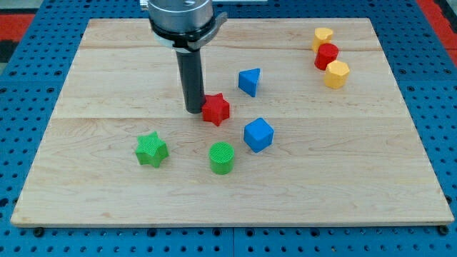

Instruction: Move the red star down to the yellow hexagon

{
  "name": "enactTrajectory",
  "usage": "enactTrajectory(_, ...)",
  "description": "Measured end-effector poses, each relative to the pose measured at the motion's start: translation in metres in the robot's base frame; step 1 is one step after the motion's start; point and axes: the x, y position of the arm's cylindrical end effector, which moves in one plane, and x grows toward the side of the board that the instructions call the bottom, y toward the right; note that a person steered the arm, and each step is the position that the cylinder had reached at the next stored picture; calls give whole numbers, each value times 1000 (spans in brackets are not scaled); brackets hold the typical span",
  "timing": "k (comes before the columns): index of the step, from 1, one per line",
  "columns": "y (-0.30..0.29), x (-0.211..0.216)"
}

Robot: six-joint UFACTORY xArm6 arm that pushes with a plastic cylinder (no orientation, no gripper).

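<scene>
**Entry: red star, mid-board, tip at its left edge**

- My tip (195, 109): a bare rod with nothing to spread or pinch; we find it touching the red star (216, 109) on the view's left.
- Red star: board centre, near the blue triangular block (249, 81) and the blue cube (258, 135).
- Yellow hexagon (337, 73): well apart, upper right, just beside the red cylinder (326, 56).
- Risk: we judge an off-centre push could spin the star away or drive it into a blue block.
- Orientation: no long axis; one point faces the top.
</scene>
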Motion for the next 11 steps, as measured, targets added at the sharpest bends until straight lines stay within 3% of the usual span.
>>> enactTrajectory(2,23,24)
enactTrajectory(4,67,2)
enactTrajectory(7,83,-25)
enactTrajectory(11,157,-28)
